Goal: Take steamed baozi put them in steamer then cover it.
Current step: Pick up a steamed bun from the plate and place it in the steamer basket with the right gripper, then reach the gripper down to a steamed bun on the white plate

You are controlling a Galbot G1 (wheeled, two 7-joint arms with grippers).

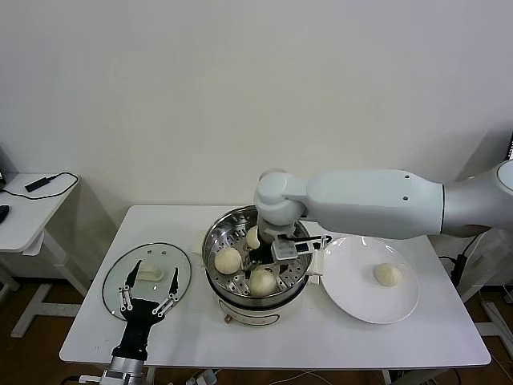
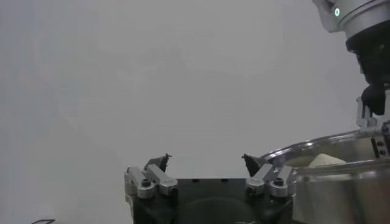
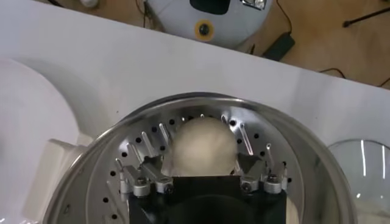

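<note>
1. Reaching down into the steamer (image 1: 255,265), the right gripper (image 1: 276,255) hangs just above the perforated tray, its white arm stretching in from the right side of the head view; in the right wrist view its jaws stand spread, one on either side of a baozi (image 3: 202,146) that sits on the tray between the fingers (image 3: 141,178); whether the pads touch the dough cannot be told.
2. Three steamed baozi show inside the steamer in the head view: one at the left (image 1: 228,260), one at the front (image 1: 263,282), and one toward the back (image 1: 253,237), partly hidden by the gripper.
3. A fourth baozi (image 1: 387,274) lies on the white plate (image 1: 357,301), just to the right of the steamer; the plate's edge comes close to the pot's side handle.
4. The steamer stands uncovered near the middle of the white table (image 1: 200,337); its shiny wall and rim (image 2: 332,176) also show in the left wrist view, with a pale bun top (image 2: 326,160) rising above the rim.
5. The cover (image 1: 120,277), a clear glass lid with a white handle (image 1: 149,273), lies flat on the table well left of the steamer.
6. The left gripper (image 1: 150,301) hovers at the near edge of the cover, jaws released and wide, holding nothing; its two dark fingertips (image 2: 160,162) stand well apart in the left wrist view.
</note>
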